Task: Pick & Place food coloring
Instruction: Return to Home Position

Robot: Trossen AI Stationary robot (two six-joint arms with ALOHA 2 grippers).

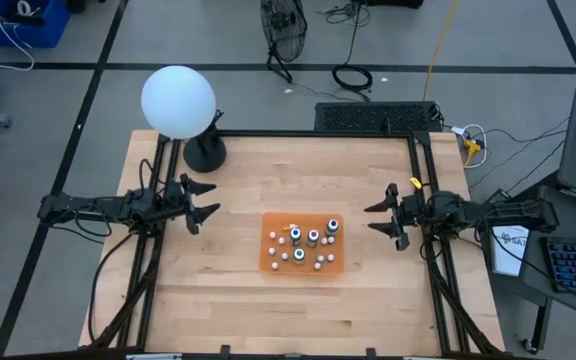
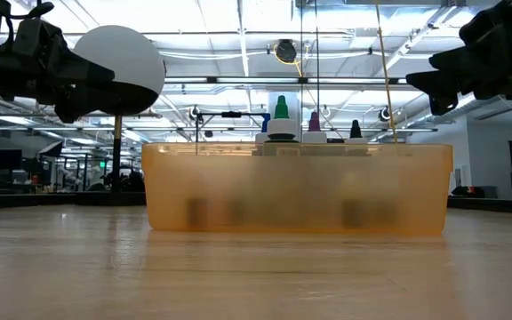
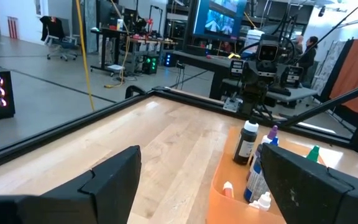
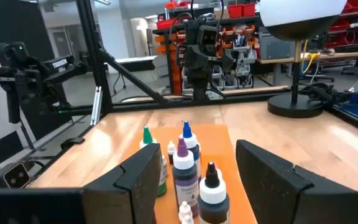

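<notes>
The food coloring bottles [image 1: 306, 247] stand upright in a flat orange tray [image 1: 271, 262] at the table's middle. A few are larger, with green, blue, purple and black caps [image 4: 185, 162]; others are tiny with white caps. In the low view only the cap tips [image 2: 282, 111] rise above the tray wall. My left gripper [image 1: 206, 201] hovers open at the table's left, raised, fingers pointing toward the tray. My right gripper [image 1: 376, 217] hovers open at the right, also pointing toward the tray. Neither touches anything.
A big white globe on a black base [image 1: 180, 103] stands at the table's far left corner. Black frame rails [image 1: 423, 170] run along the left, right and far edges. Bare wood lies between each gripper and the tray [image 3: 219, 193].
</notes>
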